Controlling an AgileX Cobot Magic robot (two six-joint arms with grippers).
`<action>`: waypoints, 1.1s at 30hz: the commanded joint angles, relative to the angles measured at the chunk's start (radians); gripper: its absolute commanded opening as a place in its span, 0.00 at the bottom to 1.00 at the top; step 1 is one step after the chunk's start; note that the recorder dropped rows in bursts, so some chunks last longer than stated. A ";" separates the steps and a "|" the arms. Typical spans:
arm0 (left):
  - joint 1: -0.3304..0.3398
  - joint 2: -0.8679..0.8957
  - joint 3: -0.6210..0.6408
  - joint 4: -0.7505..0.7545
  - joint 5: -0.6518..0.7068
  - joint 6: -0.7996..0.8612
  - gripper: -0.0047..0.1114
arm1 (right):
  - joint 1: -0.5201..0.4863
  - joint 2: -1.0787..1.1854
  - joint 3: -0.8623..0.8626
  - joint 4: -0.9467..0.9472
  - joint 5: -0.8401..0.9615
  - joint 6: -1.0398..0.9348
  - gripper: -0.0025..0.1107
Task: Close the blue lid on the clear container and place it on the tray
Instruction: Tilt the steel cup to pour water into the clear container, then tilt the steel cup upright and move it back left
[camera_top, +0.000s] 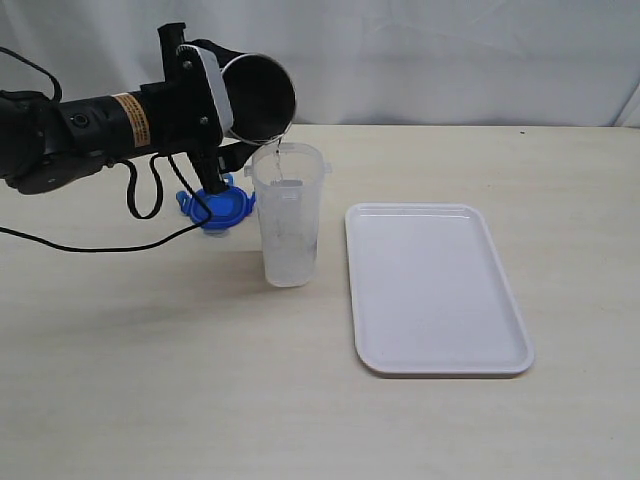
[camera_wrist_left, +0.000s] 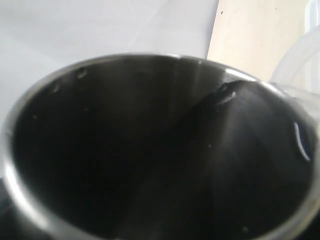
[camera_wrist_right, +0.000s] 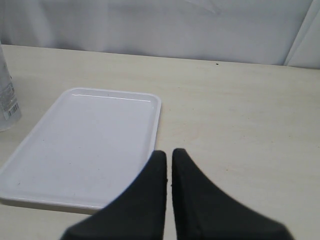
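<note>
The clear container (camera_top: 288, 215) stands upright on the table, left of the white tray (camera_top: 436, 287); both also show in the right wrist view, the container (camera_wrist_right: 6, 95) at the picture's edge beside the tray (camera_wrist_right: 85, 140). The blue lid (camera_top: 218, 204) lies on the table behind the container, partly hidden by the arm. My left gripper (camera_top: 225, 100) is shut on a steel cup (camera_top: 260, 97), tipped with its mouth over the container's rim. The cup's dark inside (camera_wrist_left: 150, 150) fills the left wrist view. My right gripper (camera_wrist_right: 169, 155) is shut and empty, held out of the exterior view, away from the tray.
A white backdrop runs behind the light wooden table (camera_top: 150, 380). A black cable (camera_top: 130, 215) hangs from the left arm down to the table near the lid.
</note>
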 joint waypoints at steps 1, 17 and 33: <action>-0.001 -0.014 -0.016 -0.032 -0.062 -0.037 0.04 | -0.004 -0.005 0.002 0.004 -0.003 0.003 0.06; -0.001 -0.014 -0.016 -0.032 -0.064 -0.481 0.04 | -0.004 -0.005 0.002 0.004 -0.003 0.003 0.06; 0.079 -0.014 -0.035 -0.335 0.015 -0.828 0.04 | -0.004 -0.005 0.002 0.004 -0.003 0.003 0.06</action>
